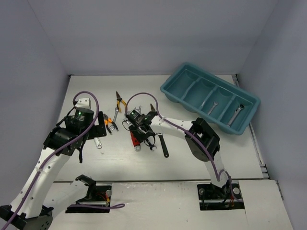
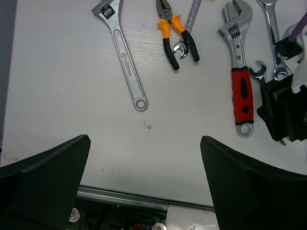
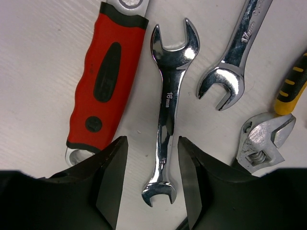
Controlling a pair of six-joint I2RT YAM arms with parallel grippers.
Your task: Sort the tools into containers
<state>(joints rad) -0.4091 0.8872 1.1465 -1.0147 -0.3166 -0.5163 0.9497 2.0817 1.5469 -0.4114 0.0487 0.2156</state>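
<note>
My right gripper (image 3: 152,177) is open and low over the table, its fingers either side of a small silver open-end wrench (image 3: 168,110) without touching it. A red-handled adjustable wrench (image 3: 105,76) lies just left of it. In the top view the right gripper (image 1: 140,129) sits among the loose tools mid-table. My left gripper (image 2: 144,163) is open and empty, held high over the left part of the table; it also shows in the top view (image 1: 79,146). The teal tray (image 1: 184,76) stands at the back right with two silver wrenches (image 1: 212,108) (image 1: 236,115) in separate compartments.
In the left wrist view lie a silver adjustable wrench (image 2: 125,57), orange-handled pliers (image 2: 175,33) and the red-handled wrench (image 2: 240,67). A larger silver wrench (image 3: 232,62), an adjustable wrench head (image 3: 261,139) and a yellow plier handle (image 3: 292,86) lie right of my right fingers. A black-handled wrench (image 1: 163,145) lies nearby.
</note>
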